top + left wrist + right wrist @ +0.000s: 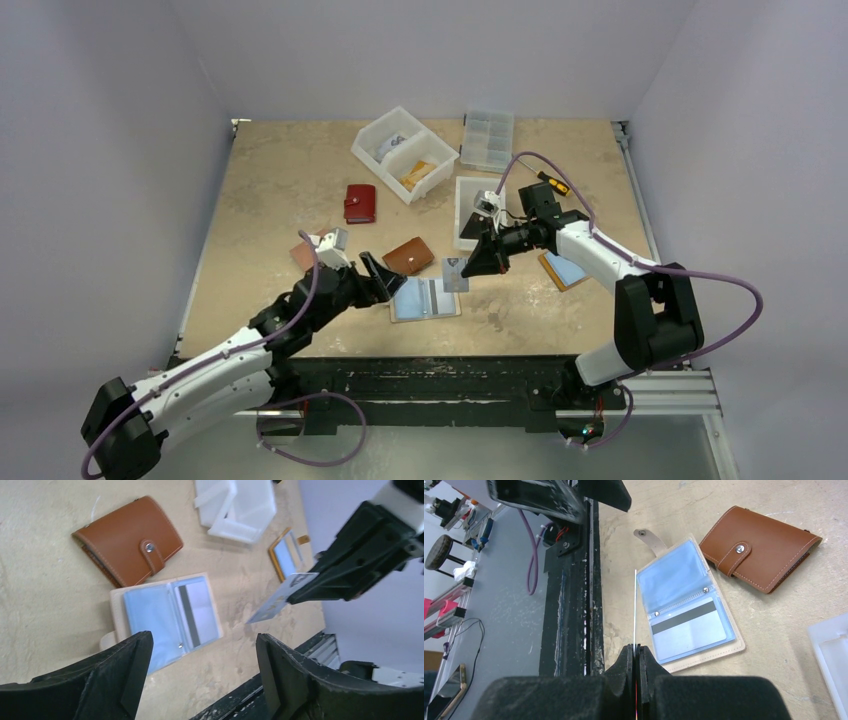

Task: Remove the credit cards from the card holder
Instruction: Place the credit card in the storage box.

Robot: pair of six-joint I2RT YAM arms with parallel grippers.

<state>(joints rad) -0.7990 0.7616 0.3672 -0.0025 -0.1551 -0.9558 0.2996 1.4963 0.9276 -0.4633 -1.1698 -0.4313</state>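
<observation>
Right wrist: right gripper (636,652) pinches one credit card (635,605) edge-on; second card (691,630) sleeved in open card holder (671,577) just right of fingers; left gripper (202,647) spread wide, empty

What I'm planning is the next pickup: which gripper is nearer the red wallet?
Left. The left gripper hangs open nearward and right of the red wallet; the right gripper, shut on a credit card, is farther right.
</observation>
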